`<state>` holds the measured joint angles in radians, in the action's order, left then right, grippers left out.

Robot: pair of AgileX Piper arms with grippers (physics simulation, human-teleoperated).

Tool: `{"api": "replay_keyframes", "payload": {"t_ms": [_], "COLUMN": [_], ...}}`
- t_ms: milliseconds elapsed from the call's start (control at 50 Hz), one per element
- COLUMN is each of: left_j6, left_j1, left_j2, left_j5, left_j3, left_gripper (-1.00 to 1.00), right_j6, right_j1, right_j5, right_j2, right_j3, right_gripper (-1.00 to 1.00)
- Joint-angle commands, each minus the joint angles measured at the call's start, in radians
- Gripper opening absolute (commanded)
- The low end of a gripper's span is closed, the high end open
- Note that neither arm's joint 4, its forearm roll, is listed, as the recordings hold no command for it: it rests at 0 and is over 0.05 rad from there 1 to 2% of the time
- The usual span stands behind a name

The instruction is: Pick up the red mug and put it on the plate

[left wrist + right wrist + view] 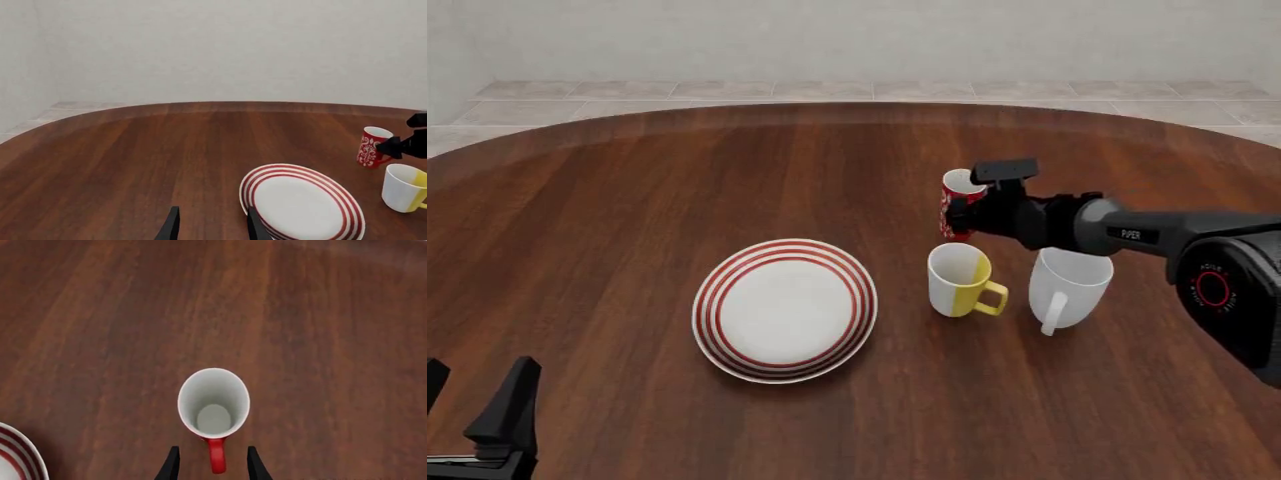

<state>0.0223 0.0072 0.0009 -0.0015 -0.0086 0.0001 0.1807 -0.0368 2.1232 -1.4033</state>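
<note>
Though my right gripper [211, 465] straddles the red mug's [213, 404] handle, fingers apart, nothing's grasped; the plate [785, 310] waits.

The small, slim red mug with a white swirly pattern [958, 205] stands upright on the brown wooden tabletop, its white inside [213, 407] showing empty from above and its red handle [215, 458] pointing back toward the near side. Nearer me and to the left of it, well apart, lies the round white plate ringed with concentric red bands [785, 310], flat on the wood, much wider than the mug, its white centre bare.
</note>
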Motion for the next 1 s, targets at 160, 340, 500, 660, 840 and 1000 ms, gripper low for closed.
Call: {"api": "replay_keyframes", "payload": {"t_ms": [160, 340, 500, 660, 840, 1000], "left_j6": [-0.003, -0.003, 0.0, 0.003, 0.004, 0.0], "left_j1": [0.0, 0.0, 0.001, 0.002, 0.002, 0.0], "left_j2": [0.0, 0.0, 0.0, 0.0, 0.0, 0.0], "left_j5": [0.001, 0.003, 0.006, 0.002, -0.001, -0.001], "left_j3": [-0.001, -0.002, -0.006, -0.003, -0.001, -0.001], "left_gripper": [1.0, 1.0, 1.0, 1.0, 1.0, 1.0], "right_j6": [0.005, -0.007, -0.011, -0.025, -0.056, -0.074], "right_j1": [0.003, 0.003, 0.0, -0.005, 0.005, 0.01], "right_j5": [-0.007, -0.017, -0.016, -0.009, 0.016, 0.05], "right_j2": [0.01, -0.006, -0.022, -0.046, -0.112, -0.174], "right_j3": [0.003, 0.022, 0.028, 0.032, 0.031, 0.012], "right_gripper": [1.0, -1.0, -1.0, -1.0, -1.0, -1.0]}}
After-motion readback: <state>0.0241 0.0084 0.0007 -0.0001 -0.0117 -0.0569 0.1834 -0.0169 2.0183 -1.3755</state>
